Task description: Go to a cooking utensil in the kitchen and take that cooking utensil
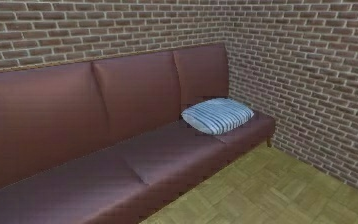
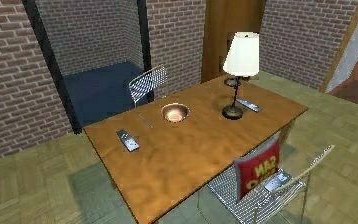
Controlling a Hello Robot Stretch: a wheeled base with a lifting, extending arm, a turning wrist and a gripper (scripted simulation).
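A wooden dining table [image 2: 202, 155] stands in the arm side view. On it sits a small round bowl [image 2: 174, 113] with a pale inside, near the far edge. A flat grey remote-like thing [image 2: 129, 140] lies at the table's left end, and another one [image 2: 248, 104] lies by the lamp. The forward view faces a long dark red sofa [image 1: 97, 130] against a brick wall [image 1: 297, 60].
A striped blue pillow [image 1: 218, 116] rests on the sofa's right end. A table lamp [image 2: 239, 70] stands on the table. Wire chairs stand at the far side [image 2: 147, 83] and the near side [image 2: 272, 185], the near one with a red cushion. A wooden door [image 2: 232, 30] is behind.
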